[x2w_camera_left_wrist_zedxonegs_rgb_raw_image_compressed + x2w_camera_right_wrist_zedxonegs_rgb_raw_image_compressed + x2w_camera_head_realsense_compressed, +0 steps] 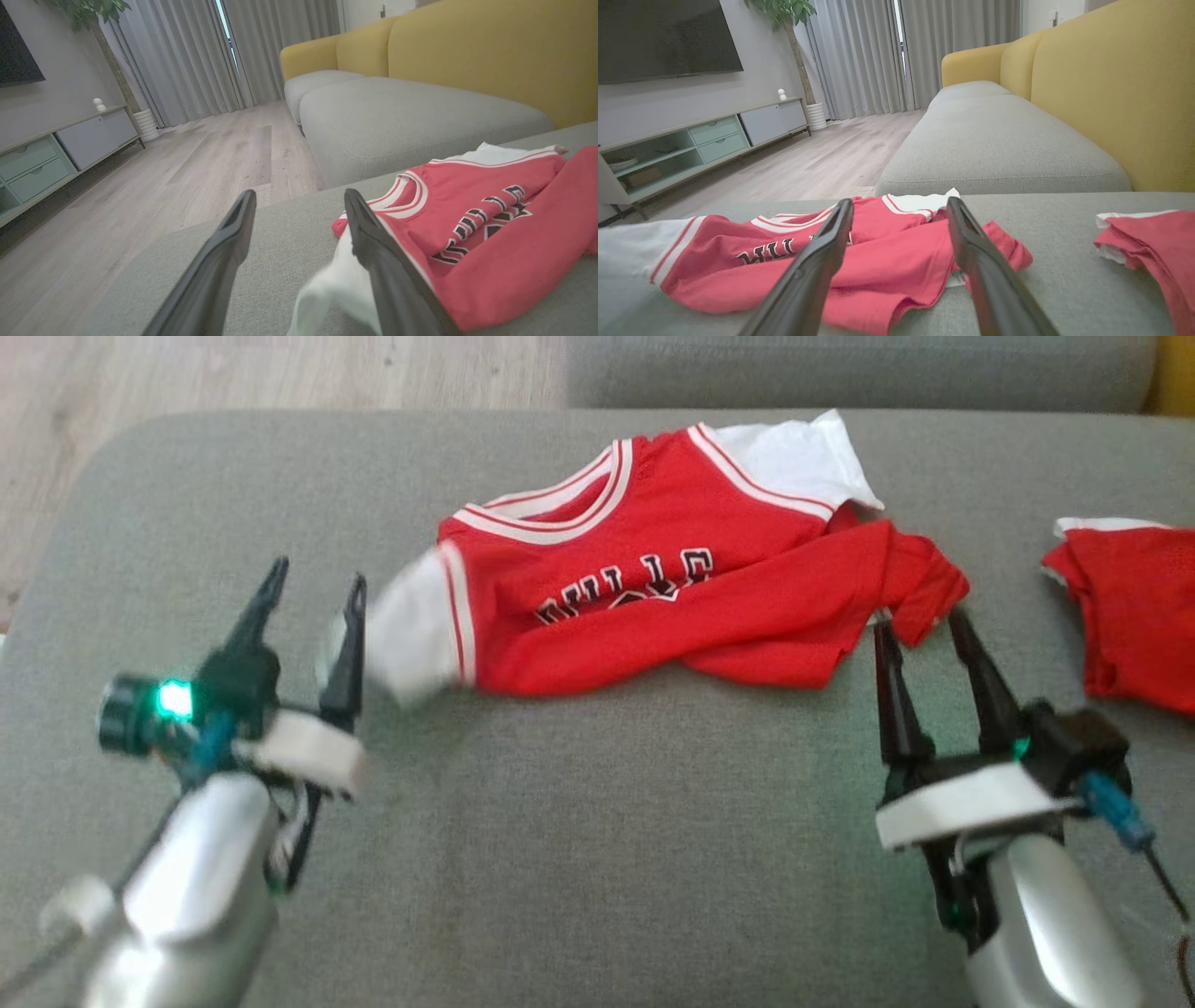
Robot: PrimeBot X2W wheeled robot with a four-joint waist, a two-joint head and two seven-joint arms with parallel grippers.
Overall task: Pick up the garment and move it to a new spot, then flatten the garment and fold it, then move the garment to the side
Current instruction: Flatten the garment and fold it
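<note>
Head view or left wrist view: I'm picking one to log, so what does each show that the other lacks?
Head view adds the right gripper, jaws open by the jersey, and a second red garment. Left wrist view adds the curtains, a plant and a cabinet. Both share the jersey, the grey cushion and the left gripper, jaws open beside the white sleeve.

Two red-and-white garments [653,597] [1134,616]

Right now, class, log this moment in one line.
garment: red jersey rumpled on grey cushion | left gripper: open, beside white sleeve | right gripper: open at jersey edge
</note>
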